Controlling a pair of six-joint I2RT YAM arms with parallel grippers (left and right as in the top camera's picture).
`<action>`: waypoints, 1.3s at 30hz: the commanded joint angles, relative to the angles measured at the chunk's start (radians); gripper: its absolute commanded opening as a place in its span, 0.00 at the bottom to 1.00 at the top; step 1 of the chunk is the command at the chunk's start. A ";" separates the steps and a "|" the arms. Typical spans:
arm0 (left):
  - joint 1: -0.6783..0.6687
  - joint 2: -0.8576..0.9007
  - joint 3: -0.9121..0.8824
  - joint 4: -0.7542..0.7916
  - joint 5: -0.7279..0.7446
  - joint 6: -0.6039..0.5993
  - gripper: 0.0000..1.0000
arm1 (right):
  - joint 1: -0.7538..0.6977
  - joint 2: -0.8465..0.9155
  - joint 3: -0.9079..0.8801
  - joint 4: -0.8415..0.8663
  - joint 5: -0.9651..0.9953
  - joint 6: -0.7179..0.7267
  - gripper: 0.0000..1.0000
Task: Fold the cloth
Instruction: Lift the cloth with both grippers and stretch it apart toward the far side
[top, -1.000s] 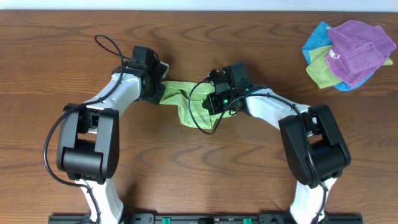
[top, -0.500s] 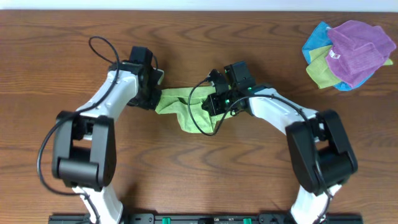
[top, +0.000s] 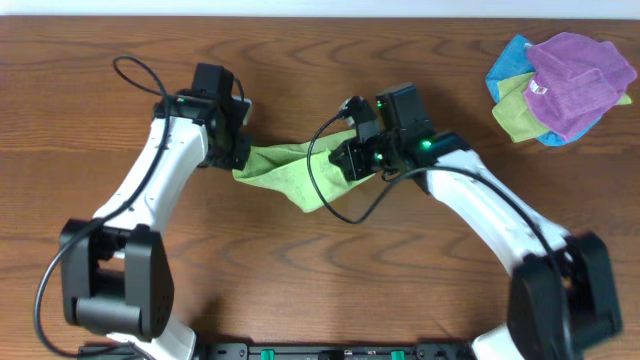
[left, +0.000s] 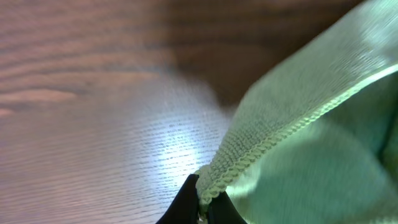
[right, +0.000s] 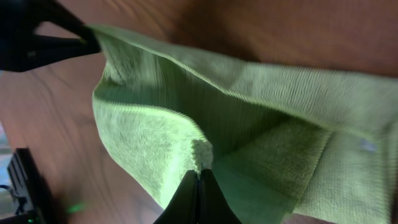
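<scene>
Green cloth (top: 285, 166) is mid-tabletop (top: 300, 270), strung between the two arms, slightly left of centre in the overhead view. Left pincer (top: 237, 160) is closed on the cloth's left end. In the left wrist view the stitched hem runs straight down into the dark tips at the bottom edge, with no gap visible between them. Right pincer (top: 343, 162) is closed on the cloth too. In the right wrist view the tips are pressed together on a bunched corner of the fabric, jaws fully together. The top edge runs fairly taut from the left pincer past the right one. The lower part sags in a loose pouch with its low point toward the near side, and I can't tell whether that sag touches the wood or hangs just above it. The right wrist view shows the fabric doubled over itself, an inner layer in shadow under the upper one, with the left arm's dark tip at the far corner. A pile of cloths (top: 560, 85) sits at the far right corner, purple on top of blue and green, well apart from both arms.
</scene>
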 joint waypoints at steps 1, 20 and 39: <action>0.005 -0.051 0.068 -0.008 -0.005 -0.058 0.06 | 0.002 -0.097 0.026 -0.005 0.021 -0.047 0.01; 0.045 -0.058 0.503 -0.093 -0.003 -0.156 0.06 | -0.016 -0.198 0.408 -0.142 0.391 -0.252 0.01; 0.027 -0.048 0.517 -0.124 0.240 -0.249 0.06 | -0.039 -0.200 0.448 -0.240 0.428 -0.206 0.01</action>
